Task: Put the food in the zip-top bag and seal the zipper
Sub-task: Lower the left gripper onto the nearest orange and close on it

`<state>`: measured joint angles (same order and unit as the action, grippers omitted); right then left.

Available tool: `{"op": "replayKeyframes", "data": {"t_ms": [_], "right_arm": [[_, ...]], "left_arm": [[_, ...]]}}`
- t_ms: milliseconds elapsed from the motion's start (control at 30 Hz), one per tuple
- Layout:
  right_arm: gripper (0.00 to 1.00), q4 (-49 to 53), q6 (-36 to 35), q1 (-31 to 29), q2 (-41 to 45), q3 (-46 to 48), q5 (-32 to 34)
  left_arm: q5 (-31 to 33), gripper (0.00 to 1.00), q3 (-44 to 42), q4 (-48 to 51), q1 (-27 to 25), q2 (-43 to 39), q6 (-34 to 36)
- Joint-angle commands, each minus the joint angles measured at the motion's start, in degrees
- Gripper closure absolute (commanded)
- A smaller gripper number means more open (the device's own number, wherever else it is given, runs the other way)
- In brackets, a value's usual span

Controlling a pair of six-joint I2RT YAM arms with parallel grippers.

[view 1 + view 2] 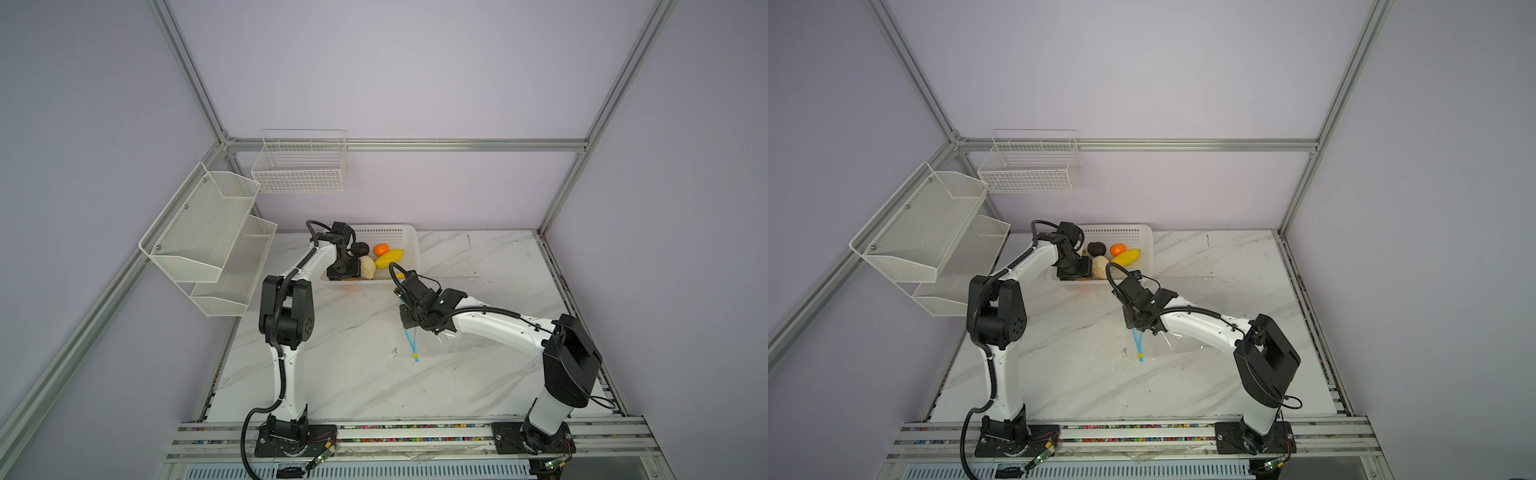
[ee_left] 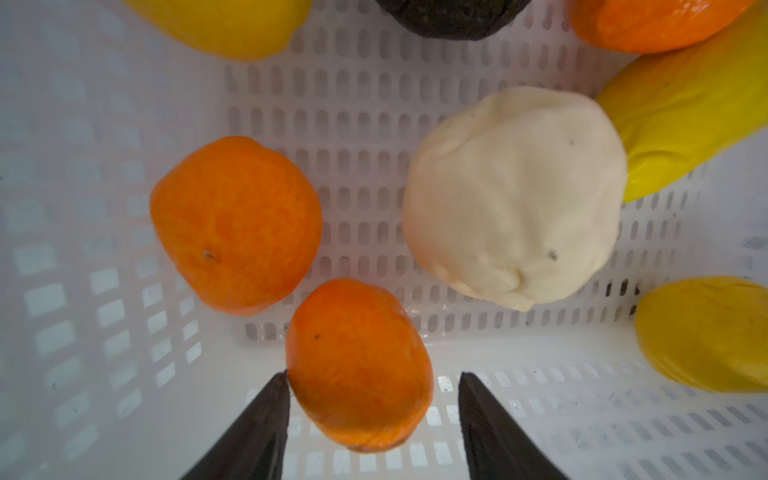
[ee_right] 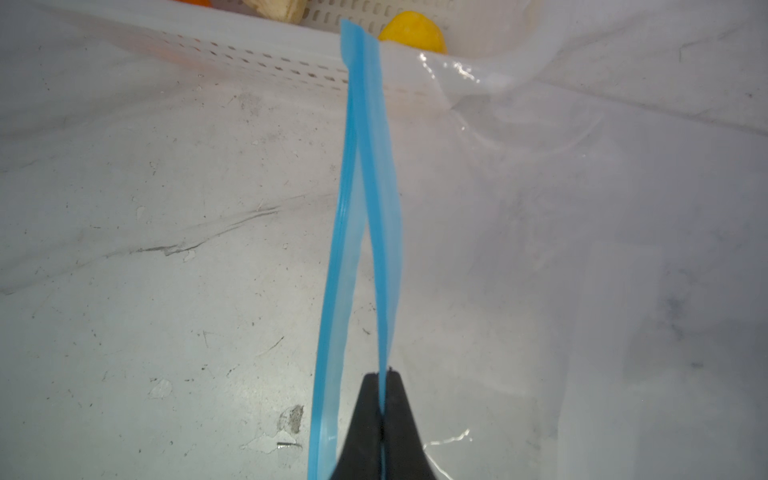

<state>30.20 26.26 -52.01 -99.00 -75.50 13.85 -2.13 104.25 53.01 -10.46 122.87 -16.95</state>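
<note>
Presently all visible food (image 2: 515, 195) sits in the basket (image 1: 405, 231) at the far edge of the tabletop (image 1: 332, 374), the left gripper (image 2: 374, 378) with jaws apart around an orange (image 2: 359, 365), while the right gripper (image 3: 381, 376) clamps one zipper (image 3: 365, 208) lip of the apparently empty bag (image 3: 602, 270) mid-tabletop; filling and sealing remain.

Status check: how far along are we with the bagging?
Done: right hand pinches one lip of the zipper, with the mouth of the bag parted. In hand: left hand open, straddling an orange in the basket, not yet gripped. Left: nothing shows inside the bag, so all filling and the sealing.
</note>
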Motion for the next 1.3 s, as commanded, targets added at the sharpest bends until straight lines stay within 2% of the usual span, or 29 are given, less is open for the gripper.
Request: {"op": "replayKeyframes", "data": {"t_ms": [0,233,467,800,1067,1267], "right_arm": [[1.0,-0.3,0.1,0.2,-0.1,-1.1,0.0],[1.0,-0.6,-0.2,0.2,-0.7,-1.5,-0.3],[1.0,-0.8,-0.1,0.3,-0.7,-1.5,-0.4],[1.0,-0.8,0.2,0.2,-0.2,-1.1,-0.3],[1.0,-0.8,0.1,0.3,-0.1,-0.9,-0.2],[1.0,-0.9,0.2,0.2,0.4,-0.7,-0.2]], "left_arm": [[-0.1,0.35,-0.7,1.0,0.4,-0.3,-0.2],[6.9,0.3,0.6,4.6,-1.4,-1.1,2.6],[5.1,0.28,1.5,5.4,-2.1,0.8,2.6],[4.0,0.33,1.2,5.3,-2.1,1.3,2.3],[4.4,0.31,-0.7,5.4,-2.1,0.5,2.4],[3.9,0.39,-0.6,5.3,-2.1,-0.5,2.4]]}}
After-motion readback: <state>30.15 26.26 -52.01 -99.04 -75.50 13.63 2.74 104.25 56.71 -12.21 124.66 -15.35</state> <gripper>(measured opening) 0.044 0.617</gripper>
